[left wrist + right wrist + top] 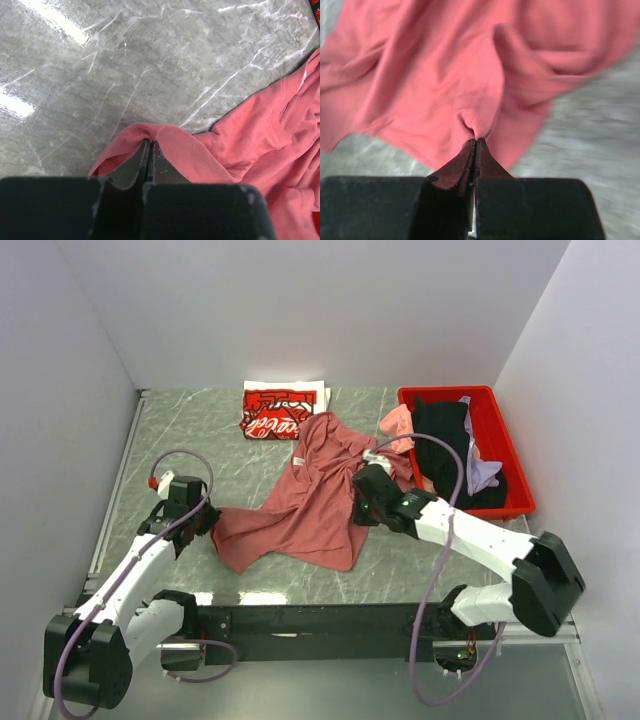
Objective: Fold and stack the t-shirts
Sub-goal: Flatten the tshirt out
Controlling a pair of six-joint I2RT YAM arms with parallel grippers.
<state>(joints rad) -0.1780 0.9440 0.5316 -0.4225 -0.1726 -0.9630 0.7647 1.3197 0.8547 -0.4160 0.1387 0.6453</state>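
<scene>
The rose t-shirt (300,502) lies crumpled at the middle of the worktop (200,430). The left end effector (150,146) is pressed together on the shirt's hem at its left side. The right end effector (475,143) pinches a raised fold on the right side, as far as the blurred view shows. A folded red-and-white t-shirt (278,412) sits at the far edge. Black (440,430), pink (397,423) and lavender (483,472) shirts fill the bin (505,435) by the far right corner.

Robot lab test cell, prob.; plain white partition walls (300,300) box in grey marble-look bench (200,430); left arm (135,565) & right arm (475,538) w/ cables, bolted to black rail (320,618).
</scene>
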